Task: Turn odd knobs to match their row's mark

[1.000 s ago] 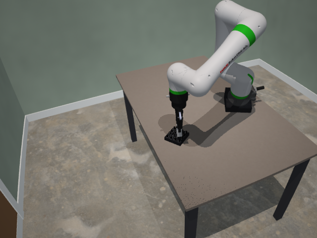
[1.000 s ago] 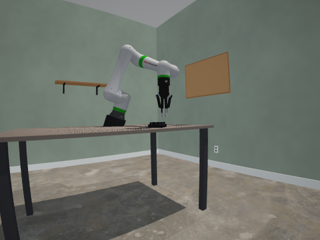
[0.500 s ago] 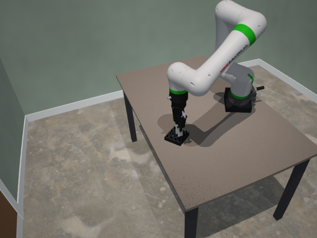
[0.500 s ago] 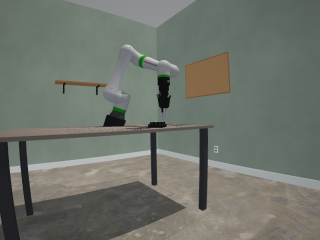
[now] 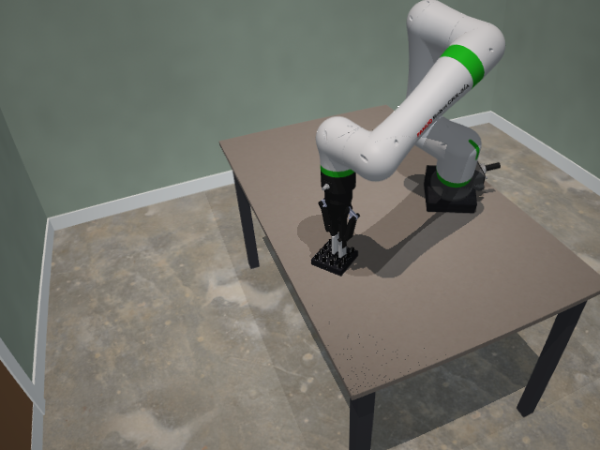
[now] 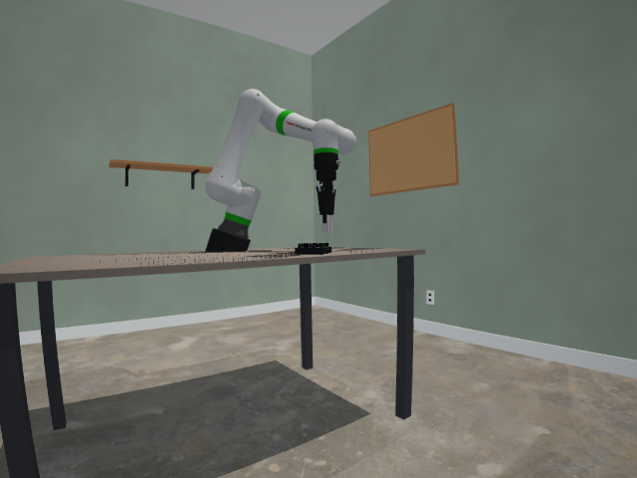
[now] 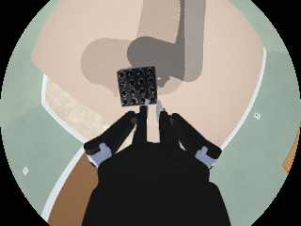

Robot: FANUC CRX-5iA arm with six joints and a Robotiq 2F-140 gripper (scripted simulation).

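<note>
Above the knob box [image 5: 328,265] [image 6: 313,250] [image 7: 136,87], the pincer [image 5: 338,252] [image 6: 326,229] [image 7: 152,105] hangs released, its fingers apparently just narrowly parted.

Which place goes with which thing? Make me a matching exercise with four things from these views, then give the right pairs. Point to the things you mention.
1. knob box [image 5: 327,266] [image 6: 313,250] [image 7: 136,87]
2. gripper [image 5: 338,246] [image 6: 326,226] [image 7: 152,105]
3. wooden shelf [image 6: 159,165]
4. white wall outlet [image 6: 430,297]

A. on the wall, lower than the framed board [image 6: 413,149]
B. standing on the table [image 5: 436,300] [image 6: 169,265] [image 7: 226,75]
C. on two black brackets
D. at the end of the arm, fingers pointing down

Pairs: 1-B, 2-D, 3-C, 4-A
</note>
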